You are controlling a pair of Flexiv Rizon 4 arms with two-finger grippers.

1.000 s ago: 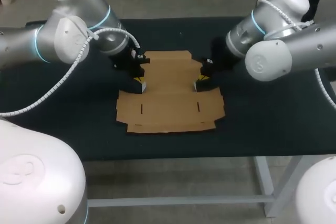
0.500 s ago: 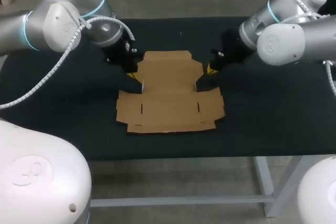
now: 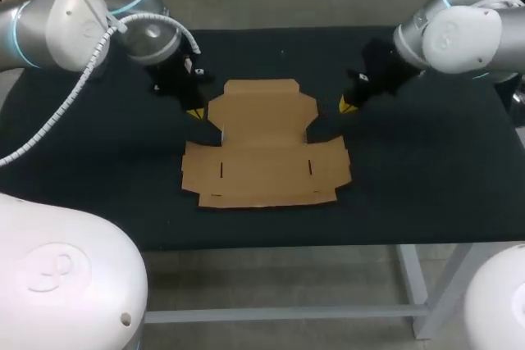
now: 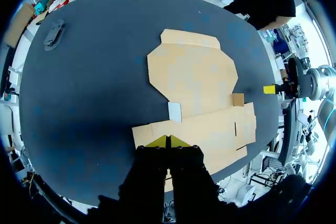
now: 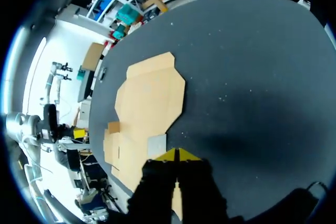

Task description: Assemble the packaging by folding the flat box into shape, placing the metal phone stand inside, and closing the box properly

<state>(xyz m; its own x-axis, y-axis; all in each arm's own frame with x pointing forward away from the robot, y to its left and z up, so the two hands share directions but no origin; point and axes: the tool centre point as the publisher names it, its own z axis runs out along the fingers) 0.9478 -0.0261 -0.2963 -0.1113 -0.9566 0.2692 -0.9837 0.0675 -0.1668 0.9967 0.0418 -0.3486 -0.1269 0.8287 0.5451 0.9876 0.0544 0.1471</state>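
Status: folding has barely begun. The cardboard box blank (image 3: 264, 149) lies flat on the black worktop (image 3: 410, 186), between the two hands. Only two small side tabs (image 3: 222, 134) appear to stand up from the sheet; all walls and the lid panel lie flat.

The left hand (image 3: 195, 112) hovers just beside one side edge of the blank. It is clenched, with its yellow tips pressed together and nothing between them. The right hand (image 3: 346, 104) hovers near the opposite edge, also clenched and empty. Neither hand touches the cardboard.

In the left wrist view a dark grey object (image 4: 54, 32) lies well apart from the left hand, near the worktop's far edge. It may be the phone stand, but its shape cannot be confirmed.

Not yet done: raise the walls, insert the stand, close the lid.
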